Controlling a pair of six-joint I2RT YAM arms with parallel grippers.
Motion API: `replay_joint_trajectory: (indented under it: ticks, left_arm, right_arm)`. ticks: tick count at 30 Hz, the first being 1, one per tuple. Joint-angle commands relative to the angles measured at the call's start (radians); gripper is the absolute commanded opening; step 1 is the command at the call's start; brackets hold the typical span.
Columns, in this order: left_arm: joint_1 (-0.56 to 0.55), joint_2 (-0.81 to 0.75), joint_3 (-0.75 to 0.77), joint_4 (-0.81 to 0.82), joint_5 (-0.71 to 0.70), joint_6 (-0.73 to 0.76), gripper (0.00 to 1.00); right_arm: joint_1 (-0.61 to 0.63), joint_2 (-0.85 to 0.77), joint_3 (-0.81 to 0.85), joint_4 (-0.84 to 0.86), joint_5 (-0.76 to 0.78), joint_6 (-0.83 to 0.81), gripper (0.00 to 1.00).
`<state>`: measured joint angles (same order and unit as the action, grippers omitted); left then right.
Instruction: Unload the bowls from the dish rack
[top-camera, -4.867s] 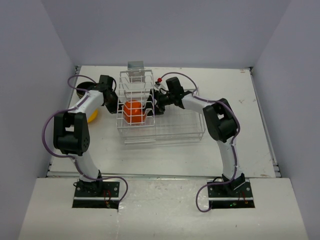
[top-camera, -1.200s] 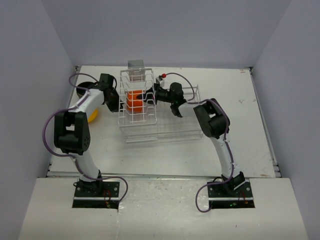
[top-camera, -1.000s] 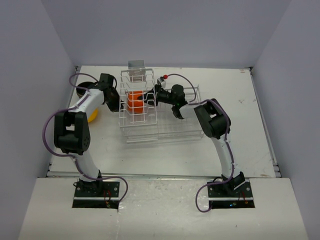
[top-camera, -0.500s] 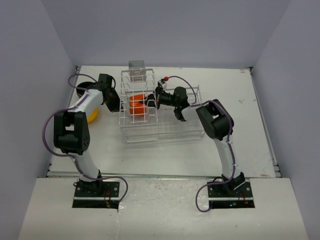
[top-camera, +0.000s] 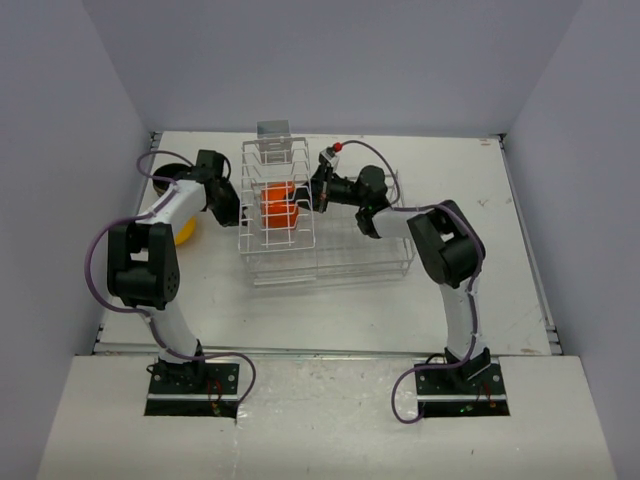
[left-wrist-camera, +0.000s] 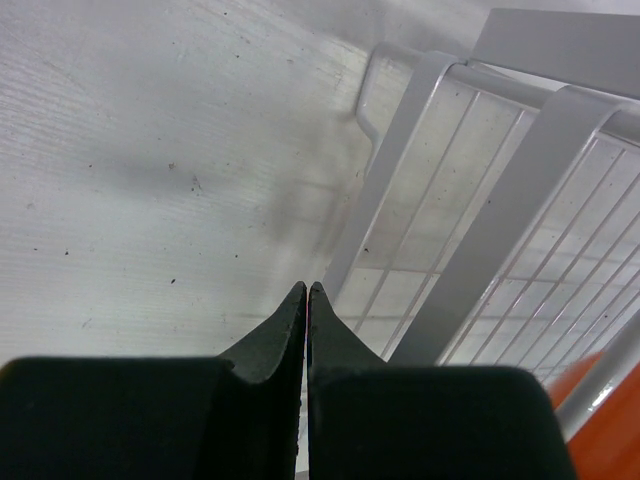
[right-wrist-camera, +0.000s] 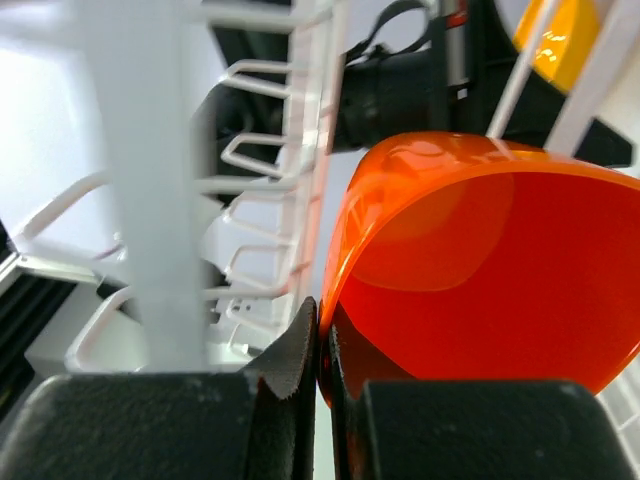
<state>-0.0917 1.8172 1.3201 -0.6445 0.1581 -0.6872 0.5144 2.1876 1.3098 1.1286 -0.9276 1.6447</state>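
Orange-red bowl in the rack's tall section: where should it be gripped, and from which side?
Take the orange-red bowl by its thin rim, one finger inside and one outside, coming from the right, over the low basket of the dish rack. It stands on edge among the tall section's wires, so the rim is the part likely reachable. The right gripper is pinched there now.

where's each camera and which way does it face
Top external: above and behind the robot, looking down; both arms flank the dish rack.
Left wrist: on the left arm, facing the rack's side; shut left gripper shows.
Right wrist: at the rack, facing leftward through it; right gripper pinches the orange bowl.
Shared: all show rack and orange bowl.
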Motion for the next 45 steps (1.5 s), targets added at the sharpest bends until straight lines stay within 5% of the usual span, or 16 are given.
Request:
replay_joint_trajectory:
  ticks: [1,7,13,22,27,38,45]
  left_arm:
    - [0.009,-0.039,0.004,0.032,0.026,0.008,0.0]
    - [0.01,-0.055,0.007,0.023,0.026,0.021,0.0]
    - [0.015,-0.068,-0.004,0.016,0.018,0.034,0.0]
    - [0.015,-0.075,-0.009,0.0,-0.006,0.051,0.0]
    - [0.017,-0.07,-0.015,-0.009,-0.041,0.061,0.01]
    - [0.041,-0.067,-0.035,-0.004,-0.083,0.086,0.02]
    - [0.076,-0.084,-0.045,-0.006,-0.1,0.109,0.03]
  right_arm:
    - [-0.008,-0.133,-0.018,0.074,-0.063,0.01,0.0]
    - [-0.045,-0.279,-0.122,-0.094,-0.157,-0.135,0.0]
    - [-0.114,-0.405,-0.153,-0.444,-0.2,-0.399,0.0]
    - [-0.221,-0.482,0.029,-1.18,-0.073,-0.87,0.0]
    - [-0.246,-0.488,0.191,-1.504,0.127,-1.112,0.0]
    - [-0.286,-0.516,0.506,-1.809,0.34,-1.267,0.0]
    - [-0.307,-0.48,0.66,-2.078,0.866,-1.375,0.0]
